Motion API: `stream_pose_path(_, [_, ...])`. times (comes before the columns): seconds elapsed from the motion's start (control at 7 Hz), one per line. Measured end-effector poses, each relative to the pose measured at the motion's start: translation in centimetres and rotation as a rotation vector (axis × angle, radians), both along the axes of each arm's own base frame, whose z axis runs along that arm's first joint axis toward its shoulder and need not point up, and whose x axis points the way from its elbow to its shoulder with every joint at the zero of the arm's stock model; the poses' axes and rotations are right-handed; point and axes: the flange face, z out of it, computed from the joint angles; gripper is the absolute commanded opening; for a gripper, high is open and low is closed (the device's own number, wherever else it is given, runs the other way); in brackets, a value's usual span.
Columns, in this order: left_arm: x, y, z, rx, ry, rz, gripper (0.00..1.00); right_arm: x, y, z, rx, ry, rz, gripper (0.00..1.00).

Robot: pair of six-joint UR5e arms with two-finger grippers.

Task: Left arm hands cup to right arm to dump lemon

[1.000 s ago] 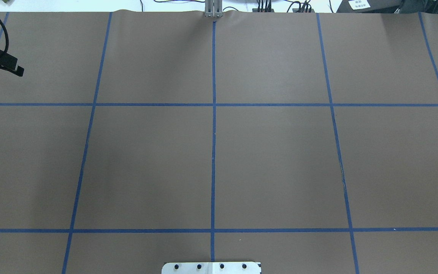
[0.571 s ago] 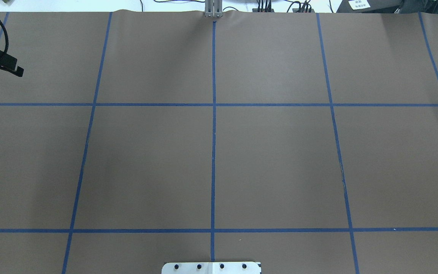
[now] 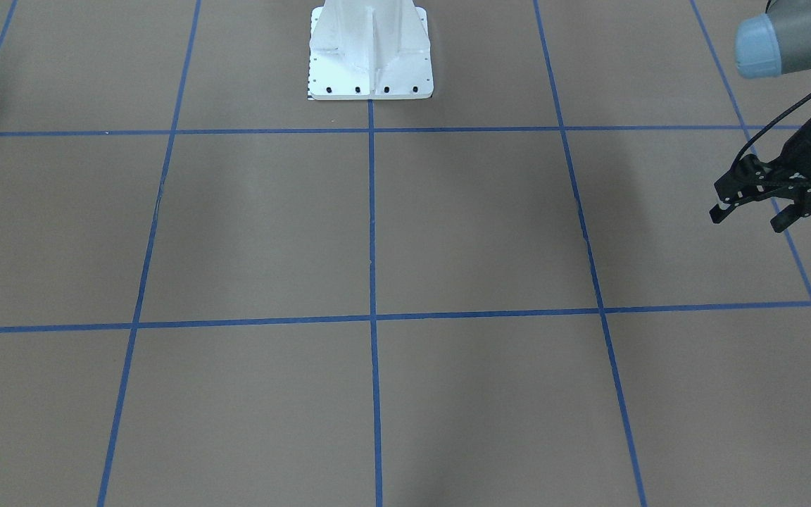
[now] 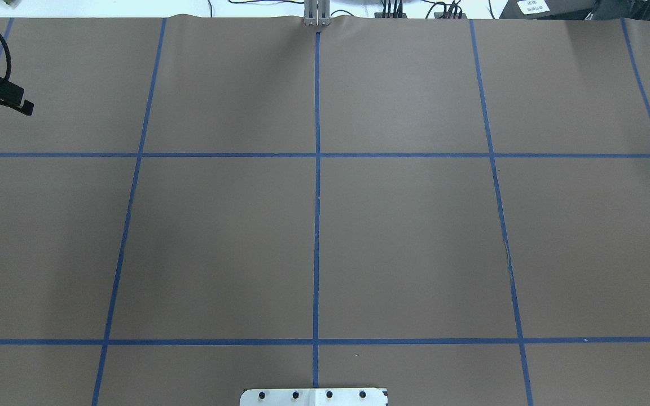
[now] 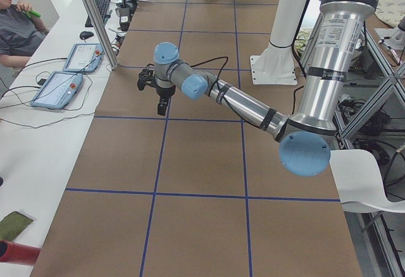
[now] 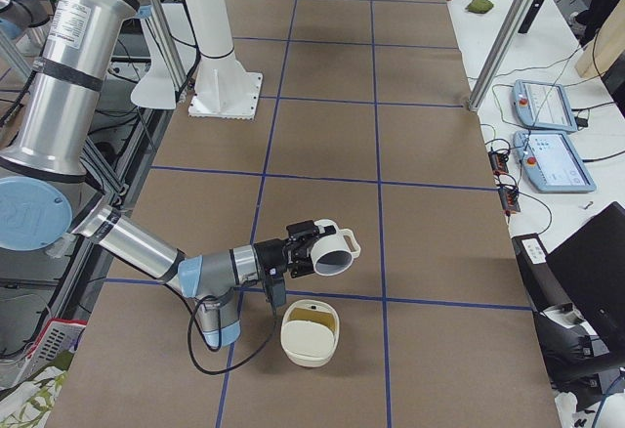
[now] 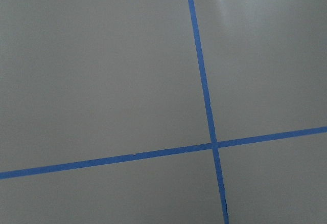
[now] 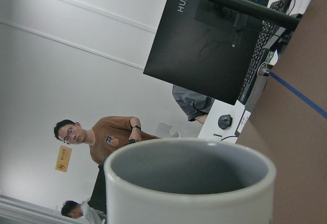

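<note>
The white cup (image 6: 337,252) with a loop handle lies tipped on its side in the air, at the fingers of my right gripper (image 6: 311,249). That gripper is closed on the cup. In the right wrist view the cup's rim (image 8: 189,183) and grey inside fill the lower frame, with nothing showing inside. I cannot make out the lemon as such. Just below and nearer the camera, a cream bowl (image 6: 310,332) stands with a yellowish inside. My left gripper (image 3: 747,220) hangs open and empty over the mat's far left (image 4: 20,103), far from the cup.
A brown mat with blue tape lines (image 4: 316,225) covers the table. The white robot base (image 3: 370,63) stands at the robot's edge. Tablets (image 6: 547,135), cables and a monitor (image 8: 214,35) lie along the operators' side, where people stand behind.
In the overhead view the left gripper has stayed in place near the left edge. Nothing has changed there.
</note>
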Motion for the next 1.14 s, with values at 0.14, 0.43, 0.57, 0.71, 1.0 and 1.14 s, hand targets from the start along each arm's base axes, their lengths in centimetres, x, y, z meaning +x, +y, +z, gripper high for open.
stream_pose_path(0.14, [0.0,0.0,0.1,-0.002,-0.001,0.000,1.00,-0.1,-0.2,-0.1,0.026,0.157,0.022,0.00])
stream_pose_path(0.43, [0.0,0.1,0.4,-0.008,-0.002,-0.001,1.00,-0.3,-0.2,0.5,0.083,0.521,0.047,0.00])
stream_pose_path(0.57, [-0.1,0.1,0.5,-0.009,-0.003,-0.001,1.00,-0.4,-0.3,0.6,0.130,0.709,0.057,0.00])
stream_pose_path(0.71, [-0.1,0.2,0.5,-0.010,-0.003,-0.001,1.00,-0.7,-0.6,0.6,0.193,0.890,0.061,0.00])
stream_pose_path(1.0, [0.0,0.1,0.7,-0.014,-0.005,-0.001,1.00,-1.7,-1.4,0.1,0.310,1.093,0.057,0.00])
stream_pose_path(1.14, [0.0,0.1,0.6,-0.010,-0.003,-0.001,1.00,-2.3,-2.4,-0.6,0.358,1.154,0.063,0.00])
